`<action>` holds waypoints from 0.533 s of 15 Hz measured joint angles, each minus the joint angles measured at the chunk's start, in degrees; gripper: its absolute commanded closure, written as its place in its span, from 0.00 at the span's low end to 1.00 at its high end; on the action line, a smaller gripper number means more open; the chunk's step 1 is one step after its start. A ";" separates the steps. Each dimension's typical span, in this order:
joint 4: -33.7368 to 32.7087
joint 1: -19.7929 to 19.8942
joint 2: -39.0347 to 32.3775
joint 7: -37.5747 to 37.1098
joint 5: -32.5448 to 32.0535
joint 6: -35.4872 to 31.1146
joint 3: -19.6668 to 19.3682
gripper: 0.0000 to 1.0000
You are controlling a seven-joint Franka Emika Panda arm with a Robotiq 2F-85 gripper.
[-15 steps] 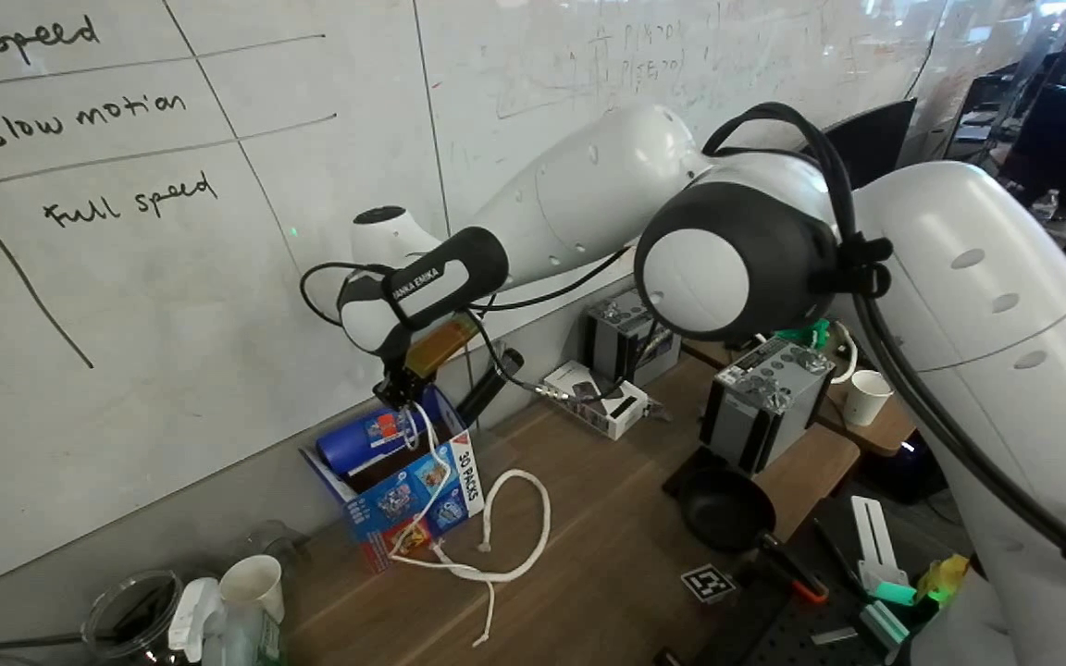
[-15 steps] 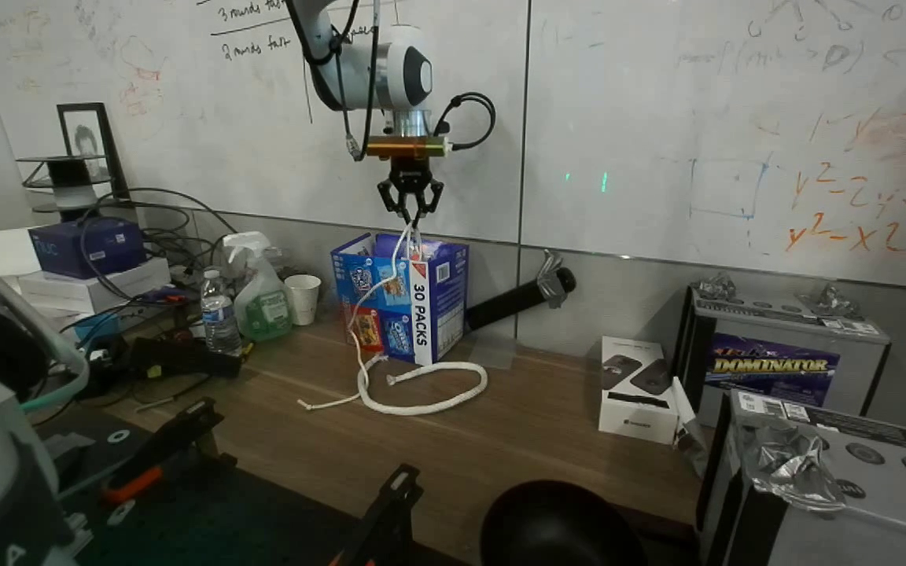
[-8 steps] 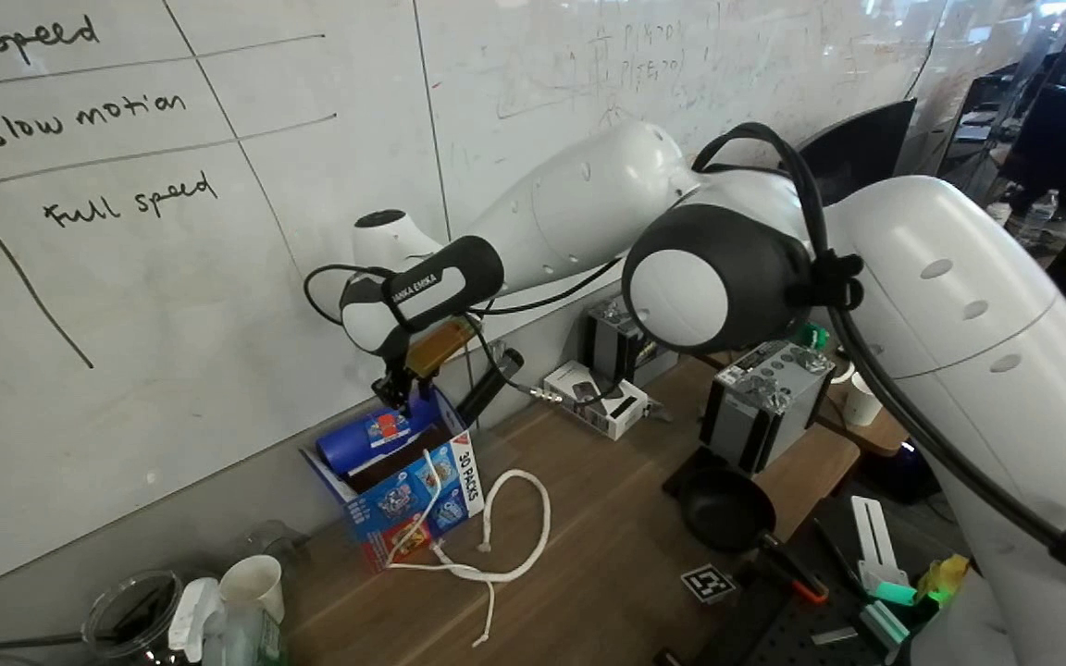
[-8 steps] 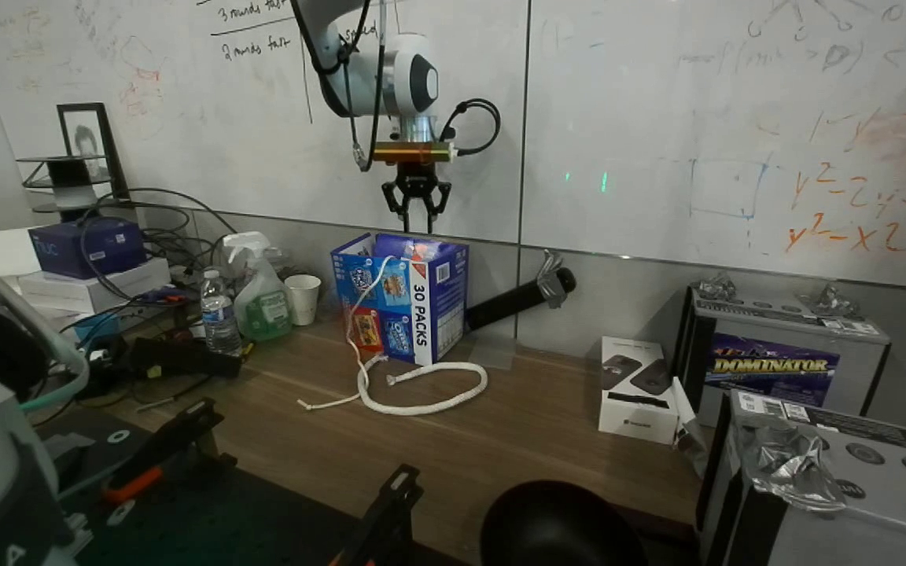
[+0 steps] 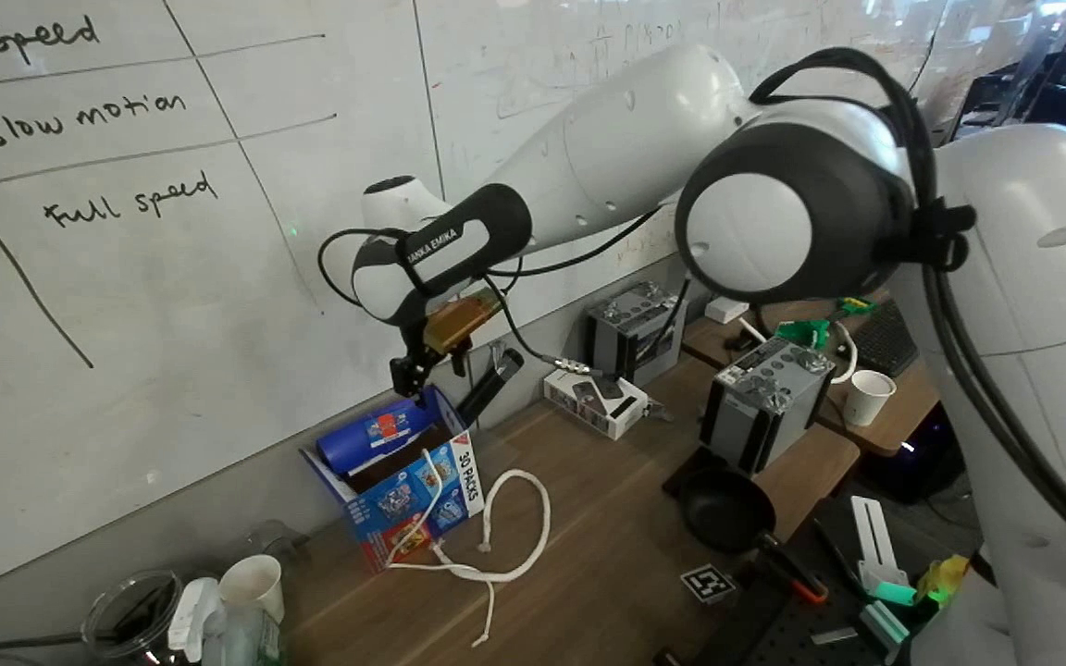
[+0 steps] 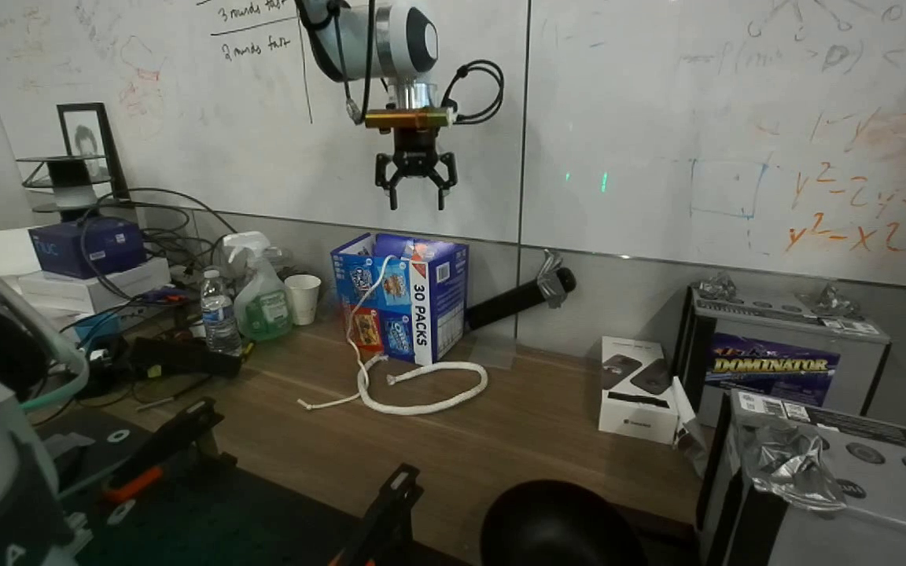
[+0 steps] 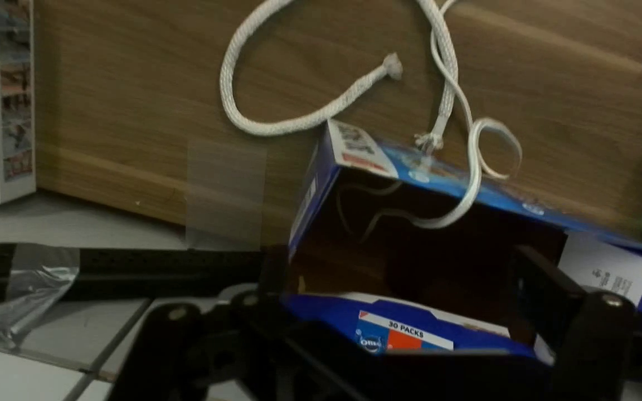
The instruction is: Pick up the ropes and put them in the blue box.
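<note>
Above the blue box (image 6: 421,306), its edge draped with thin rope (image 7: 475,167), the claw (image 6: 417,204) hangs spread wide.

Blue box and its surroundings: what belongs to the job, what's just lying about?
Job: blue box; thin rope, partly inside it; thick rope, outside it; gripper, open above it.
Lying about: spray bottle; water bottle; paper cup; pan; batteries.

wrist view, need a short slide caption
Open jaws above the blue box, a thin white rope draped over its rim, a thicker rope curled on the table.
</note>
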State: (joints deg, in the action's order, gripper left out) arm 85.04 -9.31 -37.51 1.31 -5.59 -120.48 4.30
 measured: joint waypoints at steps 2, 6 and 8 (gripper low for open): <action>5.94 0.71 4.85 0.01 0.36 1.83 0.04 0.00; 18.52 2.39 12.76 0.61 0.55 2.50 0.09 0.00; 25.12 3.02 15.20 1.84 0.55 1.03 0.10 0.00</action>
State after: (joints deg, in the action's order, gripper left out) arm 110.17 -6.29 -22.31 3.15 -5.04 -119.44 4.39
